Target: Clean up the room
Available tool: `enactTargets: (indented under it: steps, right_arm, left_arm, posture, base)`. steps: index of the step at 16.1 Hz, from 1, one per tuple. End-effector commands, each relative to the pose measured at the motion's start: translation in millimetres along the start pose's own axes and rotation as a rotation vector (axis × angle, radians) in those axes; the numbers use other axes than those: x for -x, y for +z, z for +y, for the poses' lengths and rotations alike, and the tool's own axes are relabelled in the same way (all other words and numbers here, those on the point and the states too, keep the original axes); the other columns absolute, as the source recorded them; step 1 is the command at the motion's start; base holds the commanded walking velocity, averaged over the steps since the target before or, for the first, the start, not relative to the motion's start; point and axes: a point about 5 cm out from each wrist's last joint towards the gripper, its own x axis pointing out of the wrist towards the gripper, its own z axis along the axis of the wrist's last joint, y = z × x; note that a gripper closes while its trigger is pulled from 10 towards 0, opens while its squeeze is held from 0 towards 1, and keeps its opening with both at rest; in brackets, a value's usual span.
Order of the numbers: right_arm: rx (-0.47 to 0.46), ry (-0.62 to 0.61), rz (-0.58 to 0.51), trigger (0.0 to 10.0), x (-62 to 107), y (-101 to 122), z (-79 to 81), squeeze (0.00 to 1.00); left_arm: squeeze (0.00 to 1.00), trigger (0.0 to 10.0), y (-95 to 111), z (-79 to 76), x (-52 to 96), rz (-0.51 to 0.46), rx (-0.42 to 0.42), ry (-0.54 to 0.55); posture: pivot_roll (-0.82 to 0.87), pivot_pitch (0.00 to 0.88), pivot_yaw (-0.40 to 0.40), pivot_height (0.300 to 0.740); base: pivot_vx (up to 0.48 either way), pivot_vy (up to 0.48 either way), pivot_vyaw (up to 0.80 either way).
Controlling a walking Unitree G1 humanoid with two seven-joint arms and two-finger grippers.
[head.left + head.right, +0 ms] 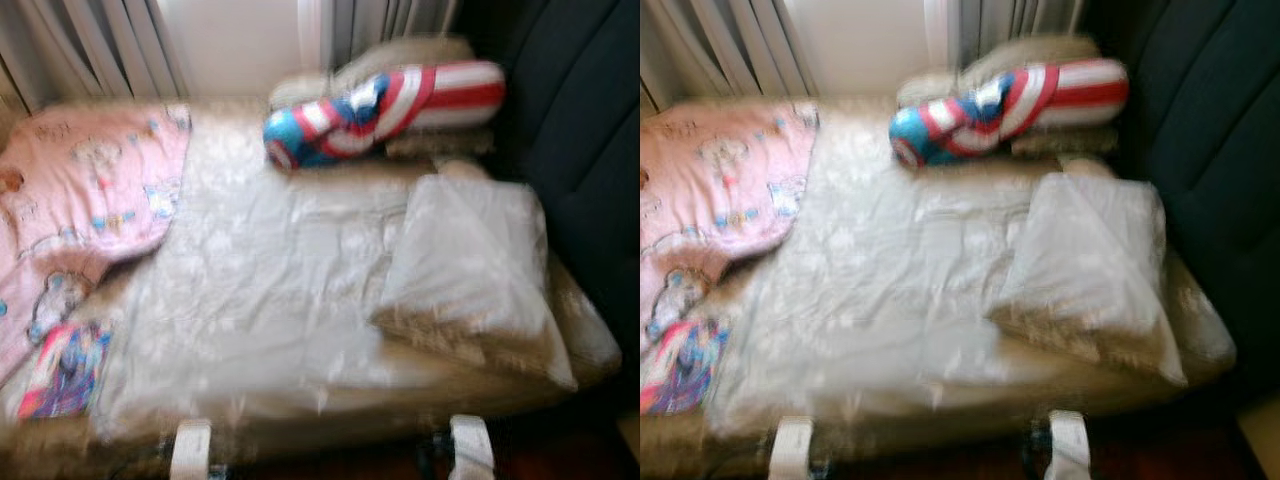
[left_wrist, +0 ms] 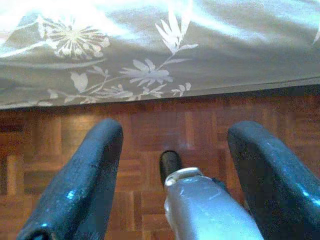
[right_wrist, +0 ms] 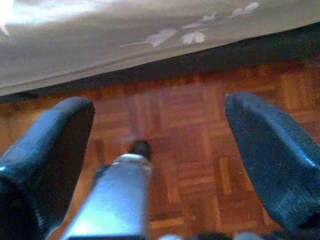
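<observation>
Right now you're looking down at a bed (image 1: 270,300) covered with a pale floral bedspread (image 2: 150,55), and the head views are a bit blurred. At the far end lies a bolster pillow (image 1: 385,110) in red, white and blue stripes, resting against a beige pillow behind it. On the right side of the bed you have a pillow in a pale pillowcase (image 1: 470,260). On the left a pink quilt (image 1: 85,190) with cartoon prints is spread over the bed, and near its close edge sits a colourful book (image 1: 65,370), close to the near left corner of the bed.

Your left gripper (image 2: 170,175) hangs low over the wooden parquet floor (image 2: 150,130), just by the hanging edge of the bedspread, with its 2 black fingers (image 2: 85,175) spread apart and holding nothing. Your right gripper (image 3: 160,165) hangs the same way over the floor beside the bed, fingers (image 3: 270,150) wide apart and empty
</observation>
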Motion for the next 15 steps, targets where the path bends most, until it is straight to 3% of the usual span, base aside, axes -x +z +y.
enactTargets:
  steps: [1,15]
  right_arm:
    - [0.011,-0.018,0.003,10.0,1.3,-0.4,-7.6,0.0]
    - [0.027,-0.015,0.004,10.0,1.3,-0.2,-7.6,0.0]
  left_arm:
    - [0.0,10.0,-3.9,-4.0,0.7,0.014,0.002,-0.009]
    - [0.0,10.0,-4.0,-3.7,0.8,0.013,0.002,-0.008]
  posture:
    - [0.0,0.089,-0.009,0.74]
    - [0.0,0.094,-0.011,0.74]
  base:
    - [0.0,-0.364,0.0]
    - [0.0,-0.358,0.0]
